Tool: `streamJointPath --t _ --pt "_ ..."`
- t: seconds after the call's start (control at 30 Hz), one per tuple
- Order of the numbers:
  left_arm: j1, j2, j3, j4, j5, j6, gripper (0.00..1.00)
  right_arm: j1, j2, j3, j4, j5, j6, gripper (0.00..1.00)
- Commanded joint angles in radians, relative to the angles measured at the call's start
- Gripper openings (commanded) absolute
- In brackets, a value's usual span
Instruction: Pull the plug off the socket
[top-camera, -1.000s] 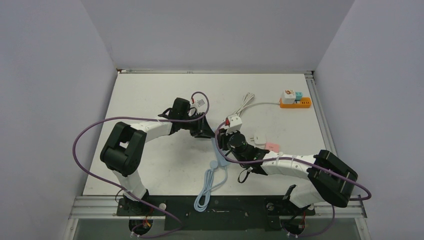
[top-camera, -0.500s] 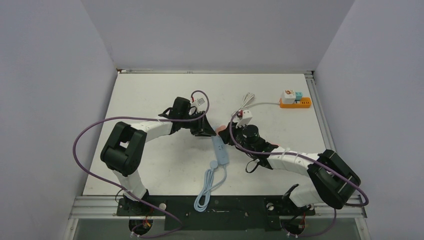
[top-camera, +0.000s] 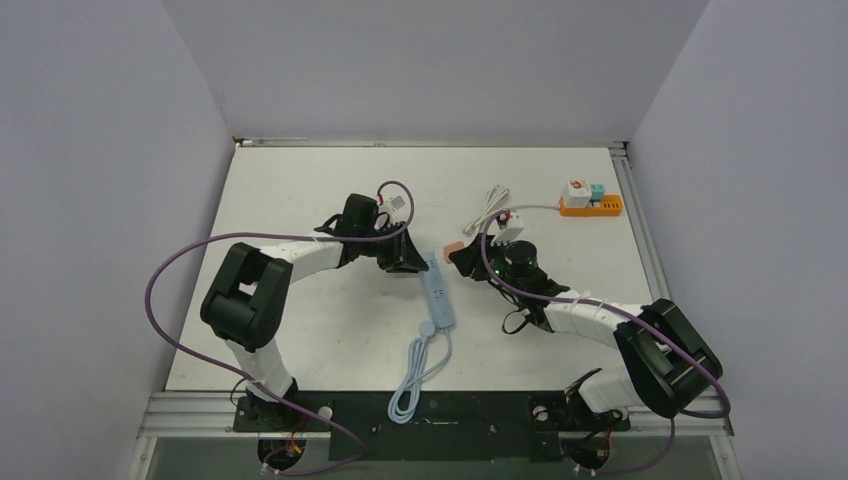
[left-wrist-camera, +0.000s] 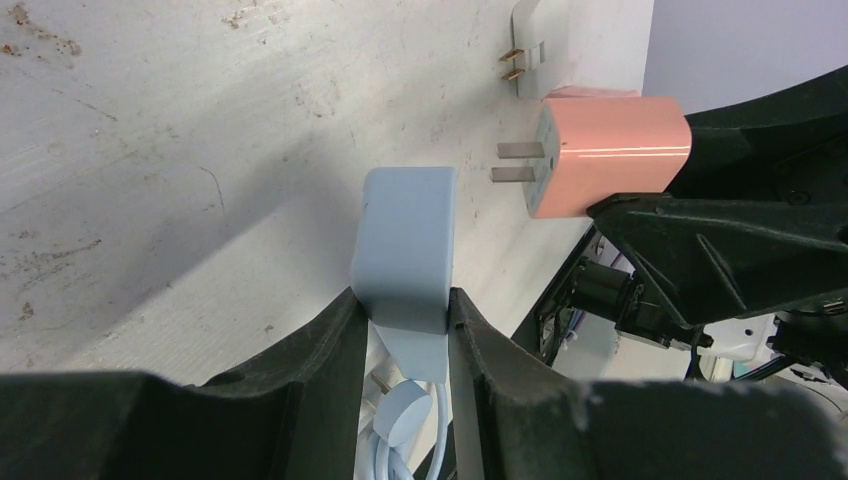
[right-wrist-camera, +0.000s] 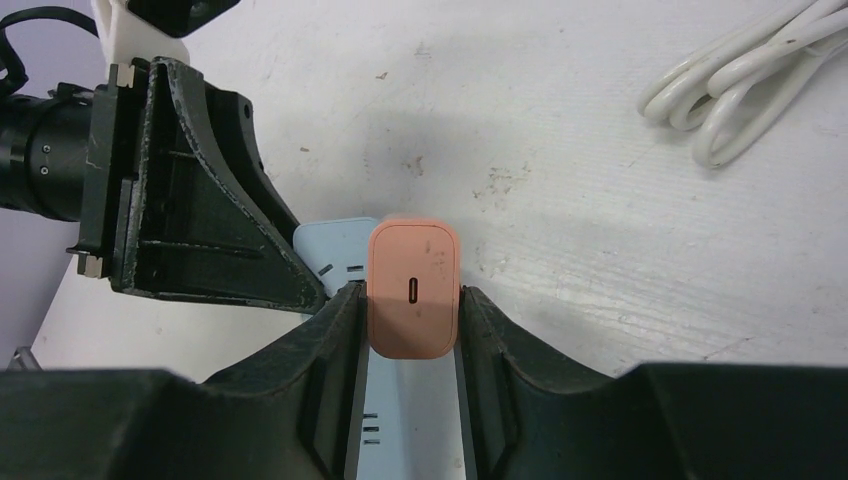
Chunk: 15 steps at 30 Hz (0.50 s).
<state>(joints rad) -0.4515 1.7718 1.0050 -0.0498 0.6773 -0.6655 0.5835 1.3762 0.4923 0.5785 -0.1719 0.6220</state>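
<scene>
We're in a robot lab test cell here. There's a scuffed white table (top-camera: 300, 190) boxed in by plain grey walls (top-camera: 420, 60). The left arm (top-camera: 300, 255) and right arm (top-camera: 590, 320) are bolted to a metal rail (top-camera: 190, 412) at the near edge, with purple cables (top-camera: 150, 290) looping off them. Laid out as props are a blue socket strip (top-camera: 437, 290), a pink plug (top-camera: 452, 247), an orange socket strip (top-camera: 592, 207) and a coiled white cord (top-camera: 490, 208).

Pink plug (left-wrist-camera: 610, 155) just clear of blue socket (left-wrist-camera: 405, 245); prongs bare.
</scene>
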Motion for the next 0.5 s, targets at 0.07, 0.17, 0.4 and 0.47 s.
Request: streamJointPath --t 0.07,0.17,0.4,0.47 --pt "0.004 0.016 0.015 -0.022 -0.037 0.046 0.0 -0.004 -0.013 -0.006 0.065 0.034 0.001 0.05" --pt "0.004 0.018 0.015 -0.021 -0.036 0.047 0.0 -0.003 -0.022 -0.007 0.06 0.043 -0.003 0.05" --pt "0.004 0.021 0.013 -0.022 -0.039 0.044 0.0 -0.002 -0.091 -0.002 -0.055 0.146 -0.012 0.05" --pt "0.003 0.021 0.013 -0.022 -0.038 0.043 0.0 -0.002 -0.116 -0.008 -0.101 0.184 -0.013 0.05"
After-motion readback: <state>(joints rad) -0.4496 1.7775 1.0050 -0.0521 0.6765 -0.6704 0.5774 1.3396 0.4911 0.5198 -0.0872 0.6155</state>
